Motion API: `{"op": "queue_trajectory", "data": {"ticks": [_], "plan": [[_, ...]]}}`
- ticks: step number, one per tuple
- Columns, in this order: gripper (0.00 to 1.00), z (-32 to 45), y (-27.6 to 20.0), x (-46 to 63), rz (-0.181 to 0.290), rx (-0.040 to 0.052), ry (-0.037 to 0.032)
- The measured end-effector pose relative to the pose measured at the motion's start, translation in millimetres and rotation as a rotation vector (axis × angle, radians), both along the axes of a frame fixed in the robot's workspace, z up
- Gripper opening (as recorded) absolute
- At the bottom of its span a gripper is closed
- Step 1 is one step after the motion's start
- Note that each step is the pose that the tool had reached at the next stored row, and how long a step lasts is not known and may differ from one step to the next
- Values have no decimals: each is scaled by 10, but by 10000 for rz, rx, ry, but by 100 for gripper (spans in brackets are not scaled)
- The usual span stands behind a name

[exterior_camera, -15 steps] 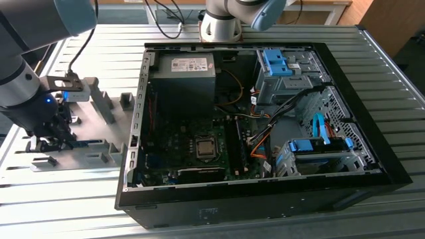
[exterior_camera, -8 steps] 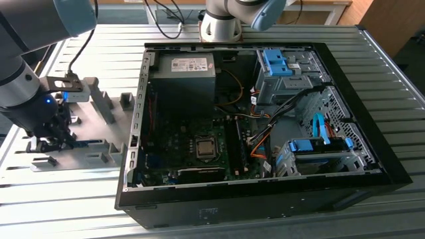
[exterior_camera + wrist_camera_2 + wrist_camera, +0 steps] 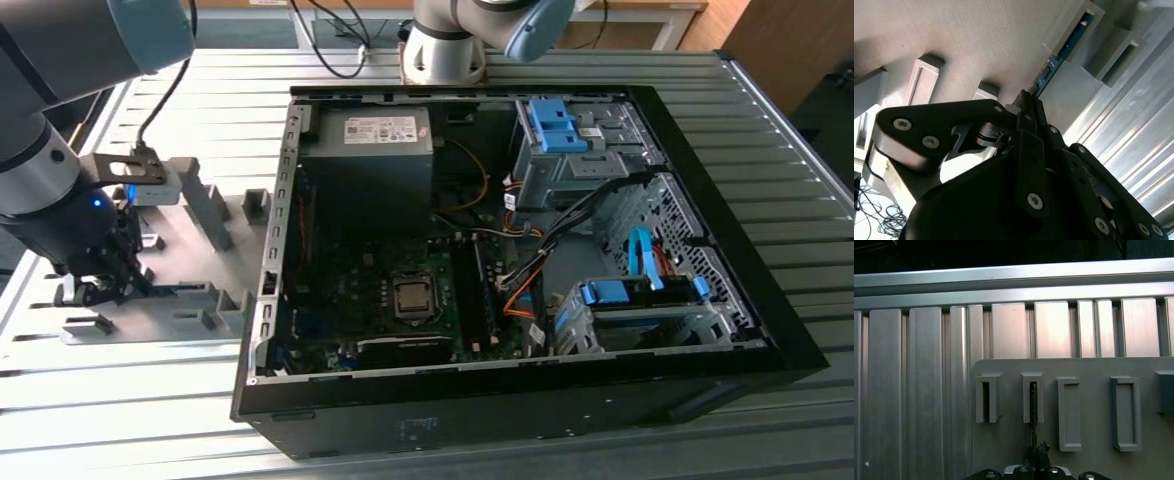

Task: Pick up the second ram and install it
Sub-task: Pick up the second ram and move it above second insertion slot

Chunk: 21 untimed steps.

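- Your gripper [image 3: 96,290] is low over the grey plastic slotted holder [image 3: 187,322], which sits on the ribbed aluminium table [image 3: 134,400] at the exterior view's left, right beside the open black computer case [image 3: 534,400].
- The second ram [image 3: 1056,60], a long, thin blue-green memory stick, stands on edge in one of the holder's narrow slots. In the first wrist view you see it as a slim dark line [image 3: 1033,407] running down to the fingertips.
- In both wrist views the black fingers are drawn nearly together, one on each face of the stick's near end [image 3: 1026,100] [image 3: 1037,450]. You appear to have it pinched, though it is not lifted out yet.
- So, as you can judge it, the approach and the grasp are done.
- The lift, the carry across to the case, and the seating in the long black slot rails [image 3: 470,290] on the motherboard are all left.
- You cannot tell from here whether those rails already carry another stick.
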<state>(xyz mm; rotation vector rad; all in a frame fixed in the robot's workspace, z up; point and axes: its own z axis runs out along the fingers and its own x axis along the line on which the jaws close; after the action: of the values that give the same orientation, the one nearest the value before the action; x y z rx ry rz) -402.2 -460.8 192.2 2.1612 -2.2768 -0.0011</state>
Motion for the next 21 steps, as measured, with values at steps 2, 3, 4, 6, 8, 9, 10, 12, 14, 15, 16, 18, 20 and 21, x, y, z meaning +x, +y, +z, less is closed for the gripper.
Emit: {"op": "queue_trajectory", "data": {"ticks": [2, 3, 4, 6, 8, 9, 10, 12, 14, 15, 16, 18, 20, 21], "plan": [[14, 0, 0, 0, 0, 0, 0], [14, 0, 0, 0, 0, 1, -1], [14, -1, 0, 0, 0, 0, 0], [14, -1, 0, 0, 15, 0, 0], [14, -3, 0, 0, 142, 1, 0], [14, -3, 0, 0, 310, 1, 0], [14, -3, -1, 0, 476, 0, 1], [14, -4, -1, 0, 711, -1, 1], [14, -4, -1, 0, 752, 0, -1], [14, -4, -1, 0, 753, 0, 0], [14, -4, -1, 0, 755, 0, 0], [14, -4, -1, 0, 757, 0, -1], [14, 2, 0, 1, 756, 3, -4], [14, 9, 0, 0, 757, 1, -2]]}}
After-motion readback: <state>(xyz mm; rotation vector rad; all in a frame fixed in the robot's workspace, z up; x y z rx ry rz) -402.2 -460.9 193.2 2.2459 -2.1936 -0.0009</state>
